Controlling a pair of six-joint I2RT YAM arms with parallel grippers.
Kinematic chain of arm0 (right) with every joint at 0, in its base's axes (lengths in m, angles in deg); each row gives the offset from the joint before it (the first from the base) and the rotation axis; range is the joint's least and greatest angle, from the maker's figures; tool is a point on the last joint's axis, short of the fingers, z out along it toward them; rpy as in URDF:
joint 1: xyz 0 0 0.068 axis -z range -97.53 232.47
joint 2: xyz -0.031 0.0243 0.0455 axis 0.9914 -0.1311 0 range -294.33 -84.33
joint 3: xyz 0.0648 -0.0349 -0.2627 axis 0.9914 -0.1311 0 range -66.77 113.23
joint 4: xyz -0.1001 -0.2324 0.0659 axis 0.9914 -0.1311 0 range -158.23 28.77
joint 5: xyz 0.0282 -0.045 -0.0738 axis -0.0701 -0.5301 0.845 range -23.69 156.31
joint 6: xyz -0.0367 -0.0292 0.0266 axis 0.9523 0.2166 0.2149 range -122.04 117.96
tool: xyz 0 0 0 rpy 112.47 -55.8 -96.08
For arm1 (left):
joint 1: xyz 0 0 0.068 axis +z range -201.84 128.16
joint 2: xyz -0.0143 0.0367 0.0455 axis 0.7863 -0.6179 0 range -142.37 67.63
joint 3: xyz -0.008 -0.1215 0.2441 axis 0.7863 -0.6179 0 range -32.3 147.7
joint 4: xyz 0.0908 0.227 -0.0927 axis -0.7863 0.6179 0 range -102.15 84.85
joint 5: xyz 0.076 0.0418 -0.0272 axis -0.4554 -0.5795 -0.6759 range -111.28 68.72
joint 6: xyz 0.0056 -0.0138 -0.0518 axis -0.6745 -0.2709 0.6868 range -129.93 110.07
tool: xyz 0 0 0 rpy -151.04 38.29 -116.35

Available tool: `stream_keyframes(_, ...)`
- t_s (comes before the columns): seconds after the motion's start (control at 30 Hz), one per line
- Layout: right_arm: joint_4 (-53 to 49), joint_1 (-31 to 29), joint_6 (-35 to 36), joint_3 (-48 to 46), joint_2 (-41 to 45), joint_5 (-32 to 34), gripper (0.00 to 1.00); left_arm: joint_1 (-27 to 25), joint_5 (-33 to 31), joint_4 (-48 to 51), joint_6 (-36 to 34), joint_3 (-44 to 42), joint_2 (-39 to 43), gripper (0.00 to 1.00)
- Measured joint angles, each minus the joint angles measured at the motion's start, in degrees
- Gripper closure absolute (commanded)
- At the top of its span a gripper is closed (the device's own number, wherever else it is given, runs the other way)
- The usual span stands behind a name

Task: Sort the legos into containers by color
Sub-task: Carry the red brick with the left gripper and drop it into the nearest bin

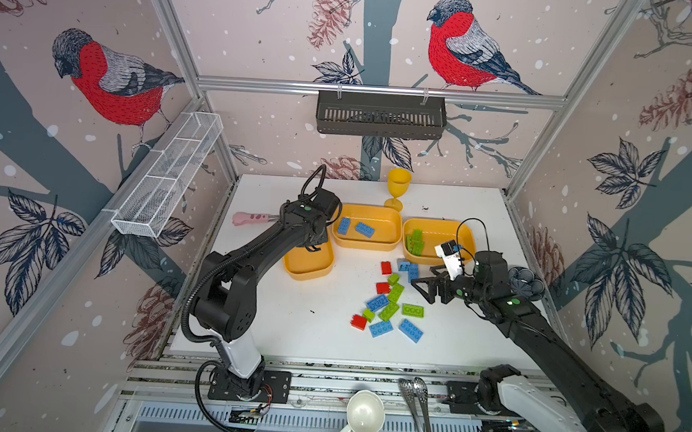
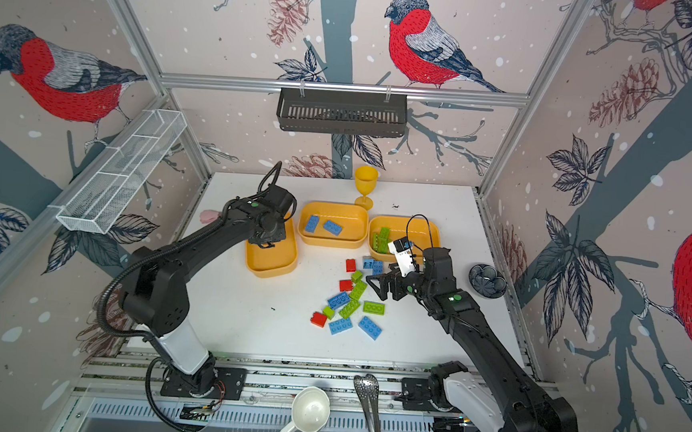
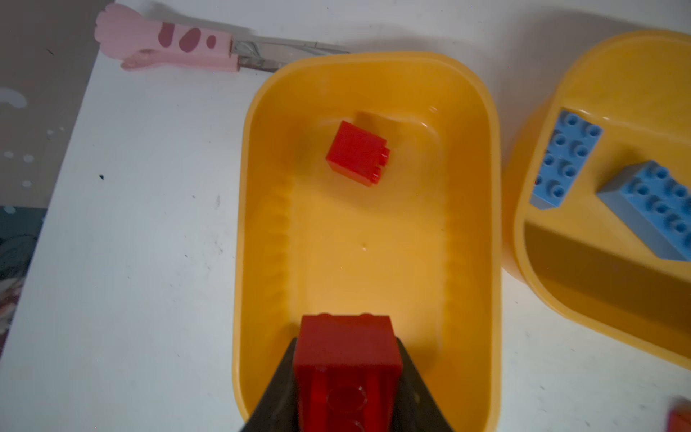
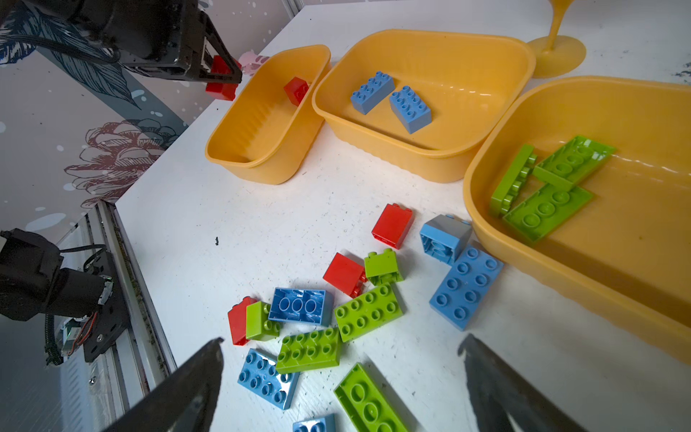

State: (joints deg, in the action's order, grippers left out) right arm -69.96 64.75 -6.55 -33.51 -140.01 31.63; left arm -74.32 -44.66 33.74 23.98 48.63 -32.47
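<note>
My left gripper is shut on a red lego and hangs over the near end of the left container. One red lego lies on its side in that container. The middle container holds two blue legos. Green legos lie in the right container. My right gripper stands wide open, with nothing between its fingers, above the loose heap of red, blue and green legos on the white table.
A yellow goblet stands behind the containers. A pink-handled utensil lies left of the left container, and a dark blue bowl sits at the right edge. A white mesh basket hangs on the left wall. A white cup and metal tongs lie on the front rail.
</note>
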Motion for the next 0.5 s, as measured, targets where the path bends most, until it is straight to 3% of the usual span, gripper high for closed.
stream_keyframes(0.17, 0.4, -0.9, -0.2, 0.6, -0.9, 0.0, 0.01, 4.3, -1.0, -2.6, -6.7, 1.9, -5.3, 0.72)
stream_keyframes(0.33, 0.7, -1.6, -0.2, 1.1, -1.8, 0.0, 0.01, 6.1, -0.7, -3.7, -10.0, 4.1, -9.1, 0.4)
stream_keyframes(0.5, 0.8, -1.8, -0.3, 1.5, -2.4, 0.1, 0.01, 5.9, 1.0, -2.9, -9.8, 5.6, -8.2, 0.24)
